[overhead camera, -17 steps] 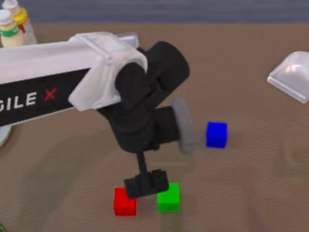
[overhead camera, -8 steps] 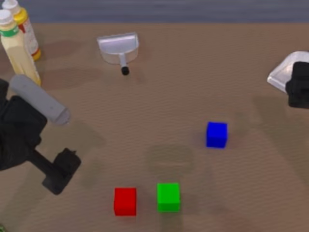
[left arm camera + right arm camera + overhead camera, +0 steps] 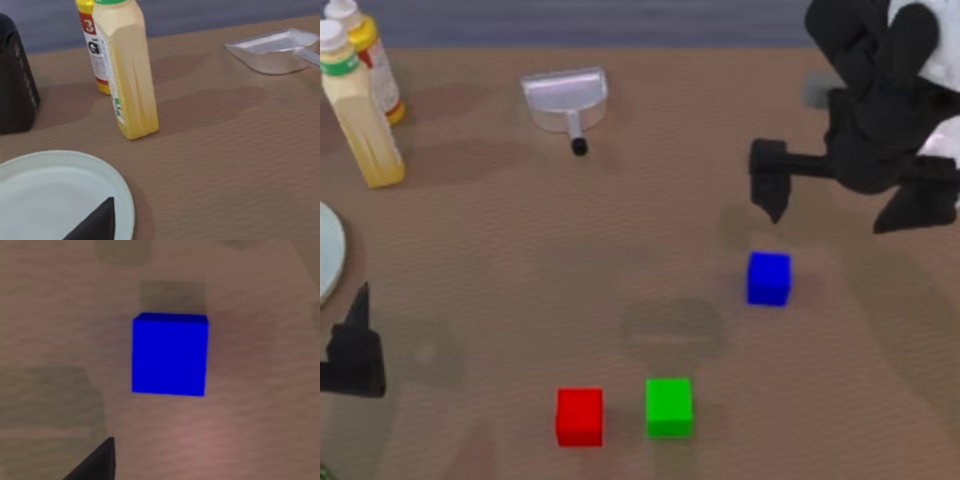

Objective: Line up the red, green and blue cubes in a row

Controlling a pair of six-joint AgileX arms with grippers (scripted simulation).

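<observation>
Blue cube [image 3: 769, 278]: sits alone on the brown table [image 3: 650, 220]. I use it as my landmark. The right wrist view sees it from right above [image 3: 170, 355].
Green cube [image 3: 669, 406]: lower than the blue cube and to its left, well apart from it.
Red cube [image 3: 579, 416]: just beside the green cube, on the side away from the blue cube. A small gap is between them.
Right gripper [image 3: 855, 200]: up above the blue cube and a bit to its right, not touching it. Its two black fingers are spread wide. It holds nothing.
Left gripper [image 3: 350, 350]: far to the left of the blue cube, at the table's left edge. Only a black tip shows, so I cannot tell how its fingers stand.
Plate [image 3: 328, 250]: pale and round, far left of the blue cube, close to the left gripper.
Sauce bottles [image 3: 355, 100]: two of them, far up and left of the blue cube, standing side by side.
Dustpan [image 3: 565, 98]: grey, up and left of the blue cube, well apart from it.
</observation>
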